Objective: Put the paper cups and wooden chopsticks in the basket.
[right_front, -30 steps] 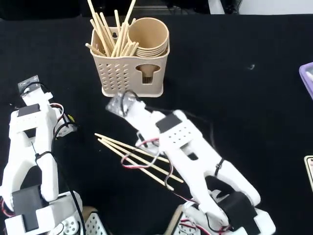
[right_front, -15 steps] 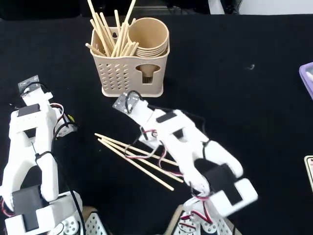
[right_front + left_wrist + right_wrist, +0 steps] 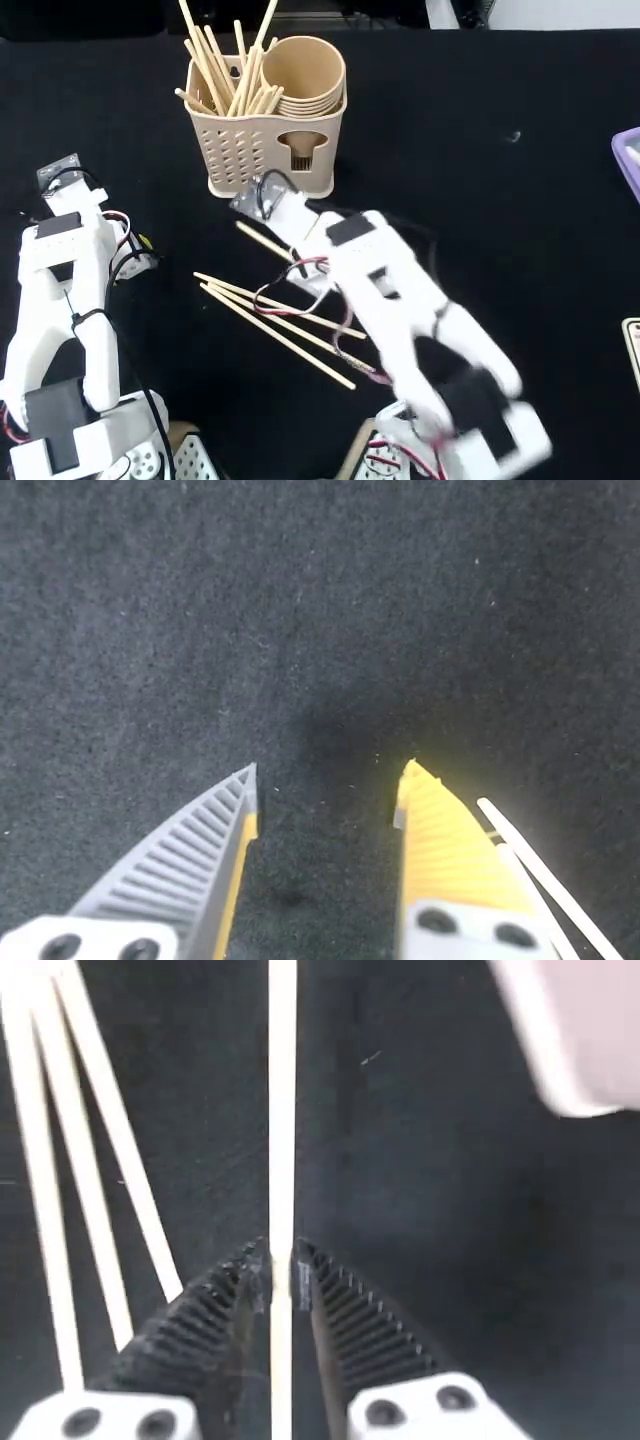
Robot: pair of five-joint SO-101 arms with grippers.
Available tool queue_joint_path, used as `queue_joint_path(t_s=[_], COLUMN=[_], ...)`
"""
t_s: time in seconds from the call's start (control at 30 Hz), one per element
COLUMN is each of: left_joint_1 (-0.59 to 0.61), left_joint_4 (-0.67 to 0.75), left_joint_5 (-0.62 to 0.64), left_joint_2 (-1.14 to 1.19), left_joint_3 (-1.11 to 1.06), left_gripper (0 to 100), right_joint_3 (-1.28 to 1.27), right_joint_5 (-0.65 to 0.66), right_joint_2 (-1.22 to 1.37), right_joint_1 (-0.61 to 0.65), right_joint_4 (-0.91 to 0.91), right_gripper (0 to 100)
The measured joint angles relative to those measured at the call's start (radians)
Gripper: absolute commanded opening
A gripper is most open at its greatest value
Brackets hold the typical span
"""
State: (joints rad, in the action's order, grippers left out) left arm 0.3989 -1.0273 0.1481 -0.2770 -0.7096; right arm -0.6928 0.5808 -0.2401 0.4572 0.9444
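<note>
Handling first: a wooden chopstick (image 3: 282, 1080) is judged to be light, stiff and thin, with smooth sides, so it could easily be swivelled or slid in a narrow pinch; it's best taken near the middle for balance, or a bit toward one end if it's to be dropped in tip-first; a hard squeeze isn't needed. One is clamped right now between the toothed jaws of the right hand (image 3: 282, 1260), which is shut tight on it, just off the basket (image 3: 250, 150) at its 6 o'clock; three loose chopsticks (image 3: 275, 318) are laid in a shallow fan on the black bench (image 3: 500, 250), farther out at 6 o'clock. Looks: pale plain wood, straight and long; a bundle is already stood in the basket's 9 o'clock half, with stacked cups (image 3: 305, 70) in the 3 o'clock half. The left hand (image 3: 325, 785) is held open over bare bench, around the basket's 8 o'clock and well apart, with nothing gripped.
</note>
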Motion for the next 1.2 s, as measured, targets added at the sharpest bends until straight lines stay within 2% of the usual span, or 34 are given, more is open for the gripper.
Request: queue_joint_path(t_s=[0.1,0.23,0.33,0.43,0.67,0.83,1.2], left_joint_1=[0.0,0.0,0.0,0.0,0.0,0.0,0.0], left_joint_4=[0.0,0.0,0.0,0.0,0.0,0.0,0.0], left_joint_5=[0.0,0.0,0.0,0.0,0.0,0.0,0.0], left_joint_2=[0.0,0.0,0.0,0.0,0.0,0.0,0.0], left_joint_3=[0.0,0.0,0.0,0.0,0.0,0.0,0.0], left_gripper=[22,22,22,22,22,22,22], right_joint_3=[0.008,0.081,0.149,0.173,0.175,0.213,0.453], right_joint_5=[-0.009,-0.146,-0.239,-0.311,-0.485,-0.499,-0.499], right_joint_2=[-0.192,-0.425,-0.52,-0.531,-0.371,-0.184,0.235], right_joint_1=[0.002,0.057,0.112,0.118,0.121,0.121,0.089], right_joint_4=[0.031,0.003,-0.107,-0.31,-0.838,-1.135,-1.191], right_gripper=[1.1,1.1,1.1,1.1,1.1,1.1,1.1])
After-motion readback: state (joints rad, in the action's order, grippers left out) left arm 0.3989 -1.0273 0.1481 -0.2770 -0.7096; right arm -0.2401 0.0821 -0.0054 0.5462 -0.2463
